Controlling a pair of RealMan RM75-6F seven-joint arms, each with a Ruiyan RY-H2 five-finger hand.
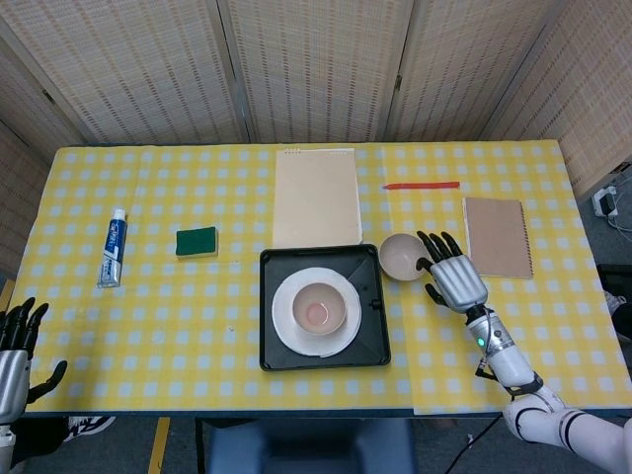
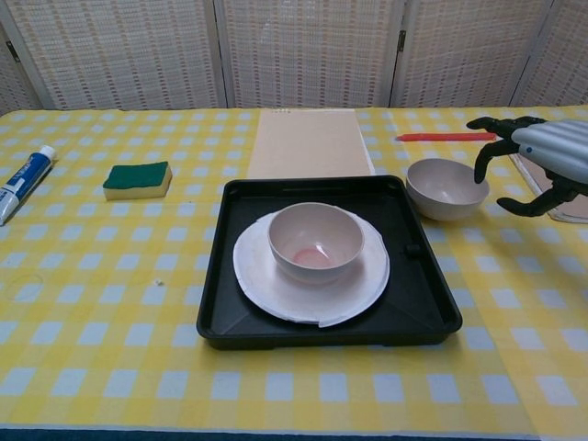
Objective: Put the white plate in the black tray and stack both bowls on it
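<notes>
The white plate [image 1: 293, 327] [image 2: 344, 292] lies inside the black tray [image 1: 371, 341] [image 2: 418, 308]. One beige bowl [image 1: 317, 307] [image 2: 315, 241] stands on the plate. A second beige bowl [image 1: 402, 257] [image 2: 445, 187] sits on the tablecloth just right of the tray. My right hand [image 1: 455, 276] [image 2: 544, 156] hovers beside that bowl on its right, fingers spread and holding nothing. My left hand [image 1: 15, 346] is at the table's lower left corner, fingers apart and empty, visible only in the head view.
A tan pad [image 1: 316, 197] [image 2: 308, 142] lies behind the tray. A red pen [image 1: 422, 186] [image 2: 445, 137] and a brown notebook [image 1: 497, 236] are at the right. A green sponge [image 1: 197, 241] [image 2: 137, 178] and a toothpaste tube [image 1: 113, 248] [image 2: 25, 178] are at the left.
</notes>
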